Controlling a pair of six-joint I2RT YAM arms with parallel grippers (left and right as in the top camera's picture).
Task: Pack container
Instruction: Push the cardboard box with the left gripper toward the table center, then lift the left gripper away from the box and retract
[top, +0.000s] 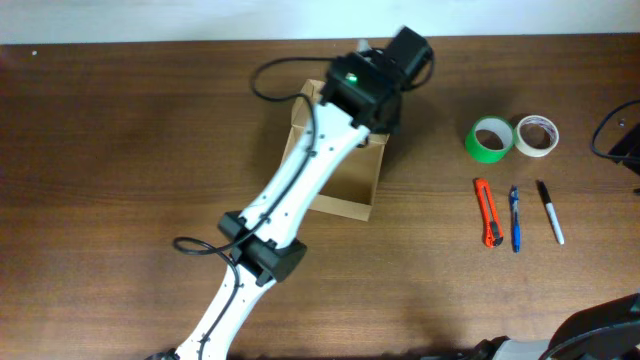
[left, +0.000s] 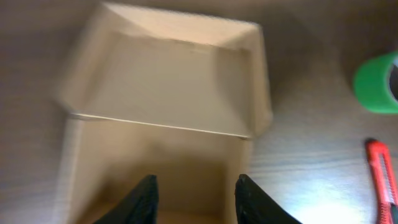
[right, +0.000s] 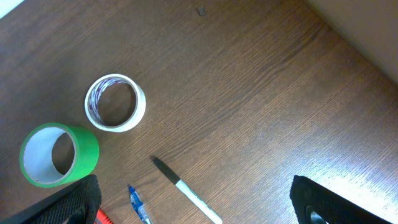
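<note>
Left gripper (left: 196, 183) hangs spread and empty above the open box (top: 345, 190), which sits on the table (top: 120, 150). Right gripper (right: 194, 193), also spread and empty, hovers well right of the box. Further right of the box lie green tape (top: 490, 155), white tape (top: 537, 152), cutter (top: 488, 213), marker (top: 551, 212) and pen (top: 515, 218).

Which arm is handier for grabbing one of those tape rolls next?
Probably the right. The right gripper, open, hangs near the green tape and white tape, both in its wrist view. The left gripper, open and empty, is over the container, farther away.
</note>
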